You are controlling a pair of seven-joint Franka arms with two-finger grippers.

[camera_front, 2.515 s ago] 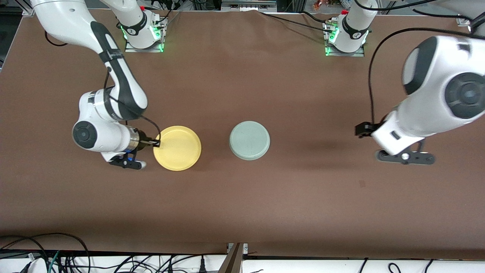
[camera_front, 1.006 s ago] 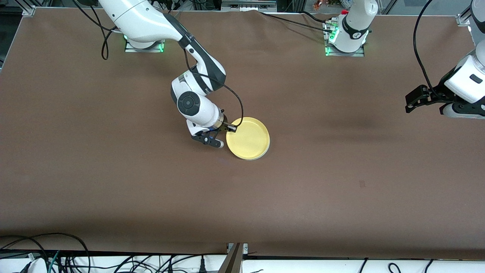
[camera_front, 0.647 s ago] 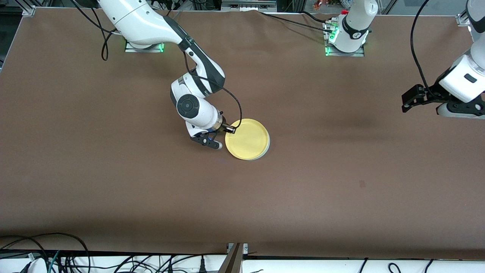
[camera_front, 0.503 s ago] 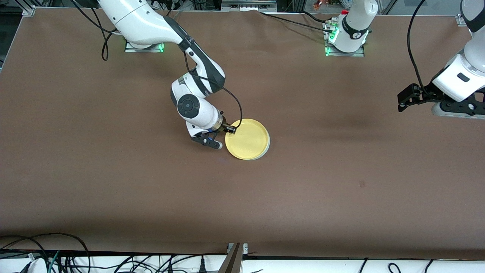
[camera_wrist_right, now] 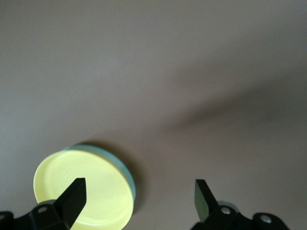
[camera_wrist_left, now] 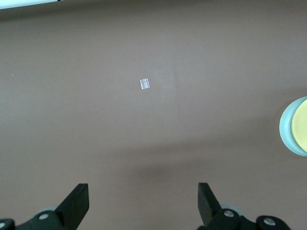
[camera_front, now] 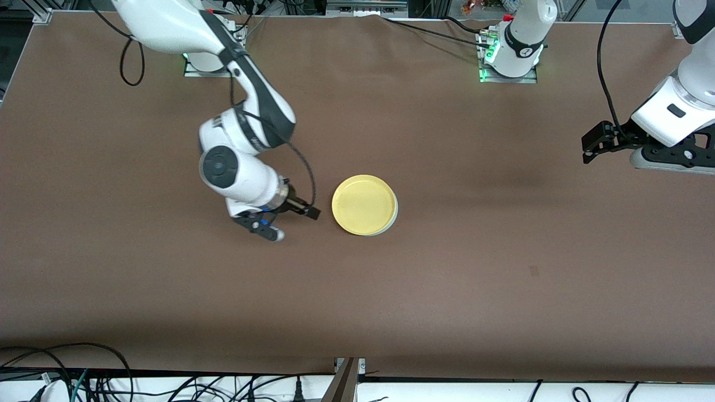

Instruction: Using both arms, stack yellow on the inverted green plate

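Hovering with its fingers spread and holding nothing, the right gripper [camera_front: 304, 211] is hanging over bare table [camera_front: 167, 290] beside the stack, toward the right arm's end. The yellow plate [camera_front: 364, 204] is sitting upright on the green plate [camera_front: 395, 214], whose rim is showing as a thin crescent. The left gripper [camera_front: 595, 146] is waiting, fingers apart, over the left arm's end of the table.

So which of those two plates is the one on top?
The yellow plate is on top, open side up. The pale green plate lies under it, only a thin edge showing. Both grippers, right and left, are open and clear.
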